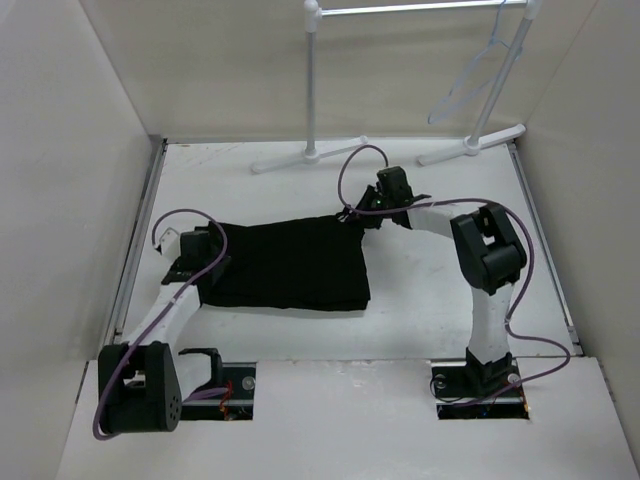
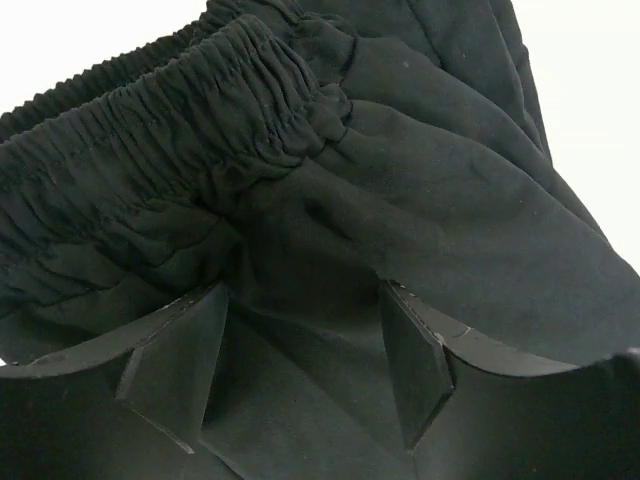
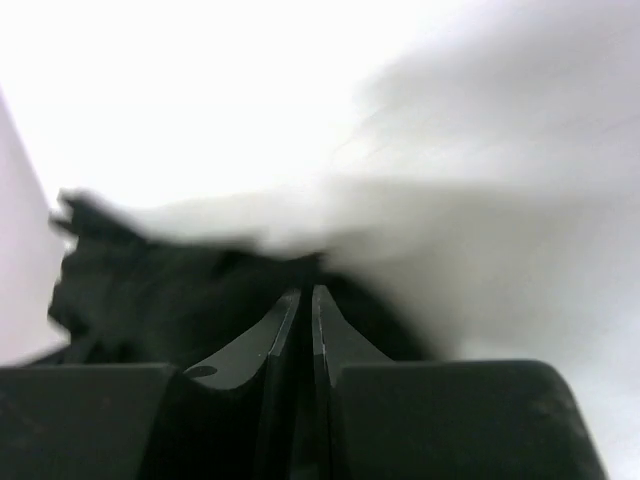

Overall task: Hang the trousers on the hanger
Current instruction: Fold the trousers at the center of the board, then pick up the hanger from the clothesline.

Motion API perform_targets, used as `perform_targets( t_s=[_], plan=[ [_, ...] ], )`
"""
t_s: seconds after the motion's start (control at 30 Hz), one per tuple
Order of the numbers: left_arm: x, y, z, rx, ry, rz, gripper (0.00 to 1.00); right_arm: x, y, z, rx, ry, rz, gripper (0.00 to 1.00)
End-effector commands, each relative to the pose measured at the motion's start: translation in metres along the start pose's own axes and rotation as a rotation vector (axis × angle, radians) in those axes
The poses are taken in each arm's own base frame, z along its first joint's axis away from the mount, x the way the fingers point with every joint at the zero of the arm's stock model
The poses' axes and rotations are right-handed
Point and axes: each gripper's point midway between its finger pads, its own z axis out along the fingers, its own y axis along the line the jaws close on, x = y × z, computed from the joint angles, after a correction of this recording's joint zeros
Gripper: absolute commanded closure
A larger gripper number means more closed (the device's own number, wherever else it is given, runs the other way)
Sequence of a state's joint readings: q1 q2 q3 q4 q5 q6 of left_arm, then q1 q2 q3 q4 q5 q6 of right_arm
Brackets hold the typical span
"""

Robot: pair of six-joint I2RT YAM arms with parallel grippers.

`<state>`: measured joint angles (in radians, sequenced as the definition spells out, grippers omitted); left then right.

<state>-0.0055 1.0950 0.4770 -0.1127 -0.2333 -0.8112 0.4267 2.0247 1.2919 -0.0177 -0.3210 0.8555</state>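
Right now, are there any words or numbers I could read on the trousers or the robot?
None: nothing readable on the trousers, the hanger, the rack, the left arm or the right arm.
Tiny coloured specks by the left arm's base: too small to read.

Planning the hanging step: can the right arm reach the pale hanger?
Probably yes: the right gripper looks shut on the black fabric trousers, but nothing stands between it and the thin pale hanger.
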Motion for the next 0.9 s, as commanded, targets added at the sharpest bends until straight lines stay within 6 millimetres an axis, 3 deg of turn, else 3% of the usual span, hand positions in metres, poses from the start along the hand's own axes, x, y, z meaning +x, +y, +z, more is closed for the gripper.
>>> perform_targets(
  t_s=[0.0, 0.13, 0.27, 0.33, 0.47, 0.53, 0.6, 0.63, 0.7, 0.77, 0.8, 0.87],
  plan=[
    [-0.009, 0.003, -0.002, 0.028, -0.025, -0.044, 0.39, -0.037, 0.029, 0.001, -0.071, -0.094, 0.034, 0.85],
    [-0.014, 0.0, -0.015, 0.068, -0.029, -0.062, 0.38, -0.04, 0.029, 0.011, -0.057, -0.099, 0.035, 0.78],
    [-0.03, -0.024, -0.047, 0.174, -0.057, -0.07, 0.37, -0.047, 0.031, 0.003, -0.027, -0.121, 0.029, 0.77],
    [-0.038, -0.036, -0.062, 0.214, -0.064, -0.066, 0.37, -0.054, 0.044, -0.024, -0.037, -0.176, -0.016, 0.69],
    [-0.05, -0.057, -0.082, 0.28, -0.087, -0.058, 0.37, -0.062, 0.073, -0.093, -0.076, -0.292, -0.118, 0.41],
    [-0.052, -0.067, -0.087, 0.304, -0.087, -0.051, 0.37, -0.054, 0.083, -0.127, -0.098, -0.314, -0.158, 0.31],
    [-0.05, -0.077, -0.09, 0.326, -0.077, -0.032, 0.37, -0.044, 0.093, -0.159, -0.123, -0.31, -0.194, 0.29],
    [-0.047, -0.082, -0.091, 0.337, -0.07, -0.019, 0.37, -0.041, 0.1, -0.175, -0.138, -0.314, -0.224, 0.31],
    [-0.04, -0.092, -0.093, 0.356, -0.051, 0.012, 0.4, -0.051, 0.119, -0.211, -0.175, -0.376, -0.267, 0.51],
    [-0.031, -0.102, -0.095, 0.376, -0.03, 0.041, 0.44, -0.091, 0.13, -0.252, -0.195, -0.488, -0.265, 0.81],
    [-0.025, -0.109, -0.097, 0.395, -0.018, 0.058, 0.46, -0.113, 0.133, -0.269, -0.197, -0.531, -0.258, 0.87],
    [-0.014, -0.121, -0.099, 0.421, 0.006, 0.094, 0.52, -0.163, 0.13, -0.299, -0.166, -0.623, -0.226, 0.9]
  ],
)
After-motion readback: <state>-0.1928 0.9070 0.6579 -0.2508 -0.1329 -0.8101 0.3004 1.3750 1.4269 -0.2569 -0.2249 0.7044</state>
